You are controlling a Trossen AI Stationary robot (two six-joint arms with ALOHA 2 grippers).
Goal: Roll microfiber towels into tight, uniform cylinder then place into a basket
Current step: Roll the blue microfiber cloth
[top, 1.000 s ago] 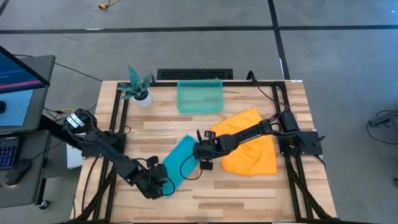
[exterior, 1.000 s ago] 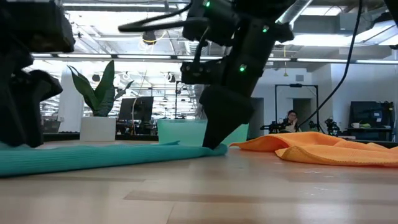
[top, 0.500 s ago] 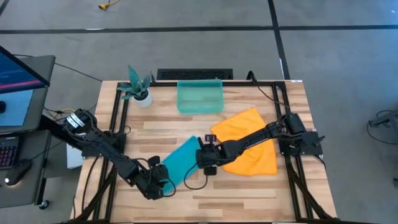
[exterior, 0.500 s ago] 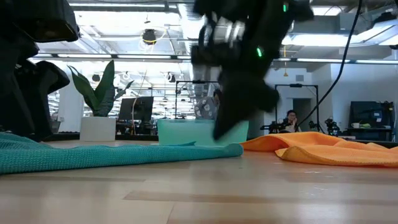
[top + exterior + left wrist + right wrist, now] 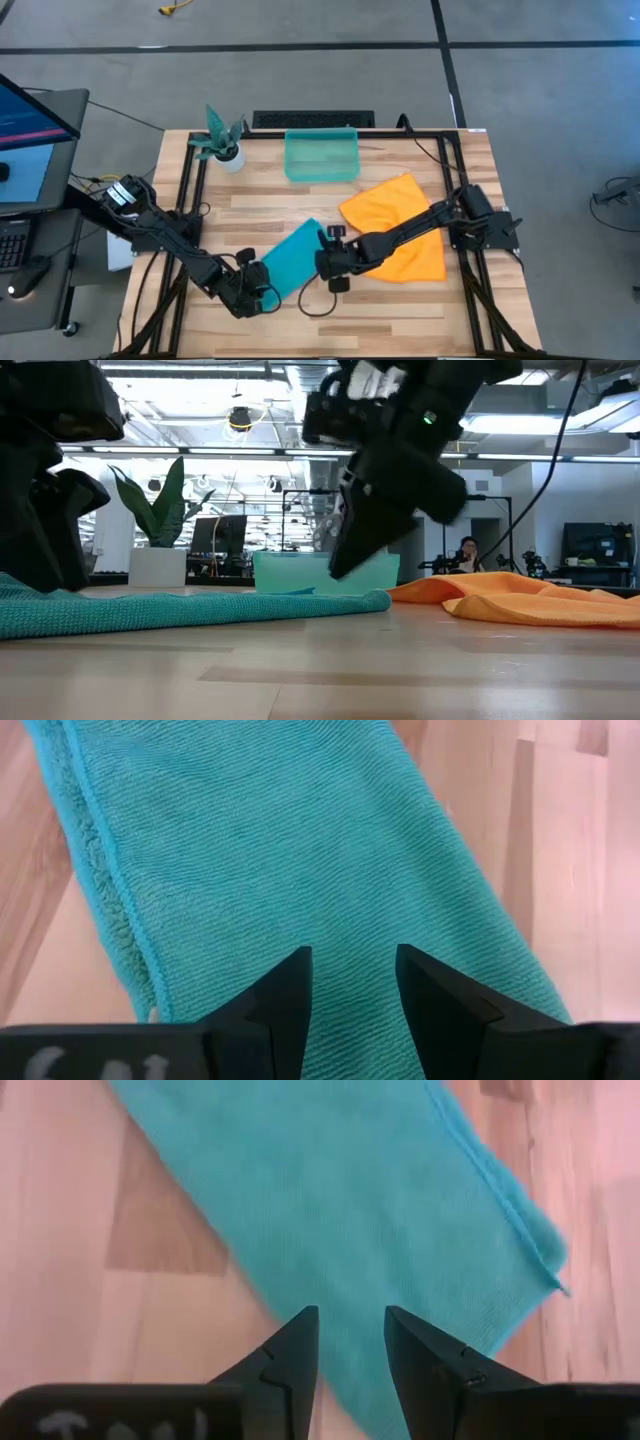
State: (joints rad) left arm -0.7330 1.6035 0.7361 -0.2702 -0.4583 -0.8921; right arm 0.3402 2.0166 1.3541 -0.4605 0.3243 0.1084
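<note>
a: from above, where was everything?
b: the teal towel (image 5: 291, 259) lay folded in a slanted strip near the table's (image 5: 400, 310) front middle. the left gripper (image 5: 262, 297) sat at its near-left end, the right gripper (image 5: 322, 262) at its right edge. the orange towel (image 5: 395, 232) lay spread out to the right, under the right arm. the basket (image 5: 321, 156) stood at the back edge, a potted plant (image 5: 220, 140) to its left.

a: and at table height?
b: the teal towel (image 5: 190, 610) lay flat, the right gripper (image 5: 345, 565) hanging just above its end, the orange towel (image 5: 520, 600) beyond.

a: left wrist?
b: both fingers (image 5: 280, 1000) sat a narrow gap apart over the teal towel (image 5: 270, 850), gripping nothing.

a: right wrist?
b: the same: fingers (image 5: 290, 1355) narrowly parted above the teal towel (image 5: 340, 1210), nothing held.
</note>
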